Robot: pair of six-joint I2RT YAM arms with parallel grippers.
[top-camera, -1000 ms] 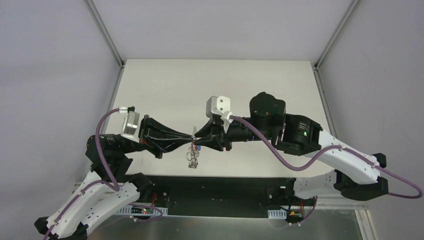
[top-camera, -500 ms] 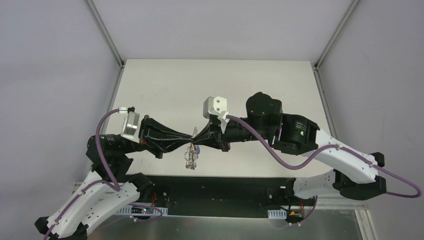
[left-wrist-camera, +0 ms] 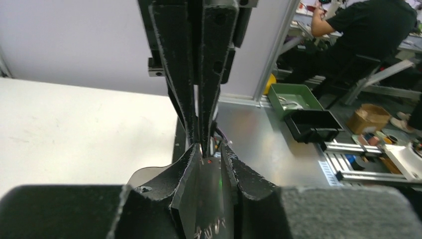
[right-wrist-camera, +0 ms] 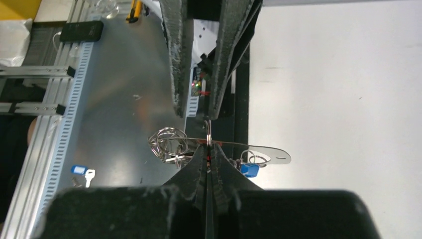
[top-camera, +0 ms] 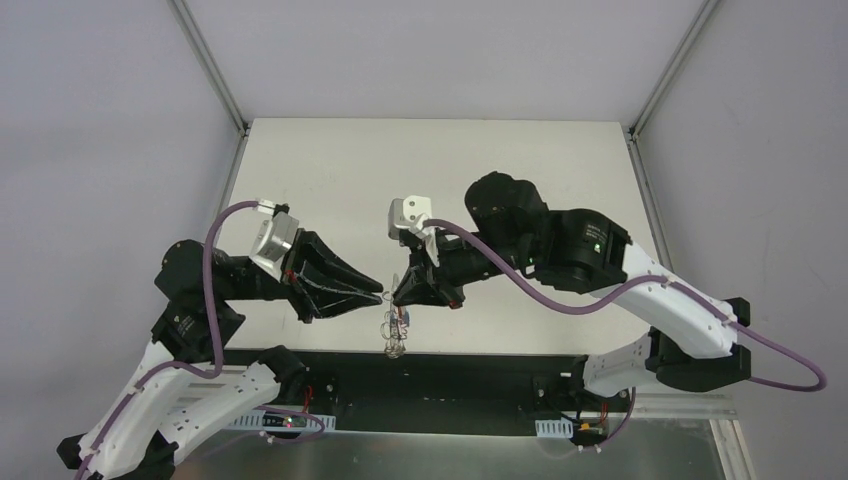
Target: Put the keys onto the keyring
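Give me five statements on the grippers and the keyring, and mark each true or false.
1. The right gripper is shut on the keyring. True.
2. The left gripper is clamped tight. False: its jaws stand apart.
3. A blue key hangs at the keyring. True.
4. The keyring lies flat on the table. False: it hangs in the air from the right gripper, by the table's near edge.
5. The two grippers meet tip to tip. True.
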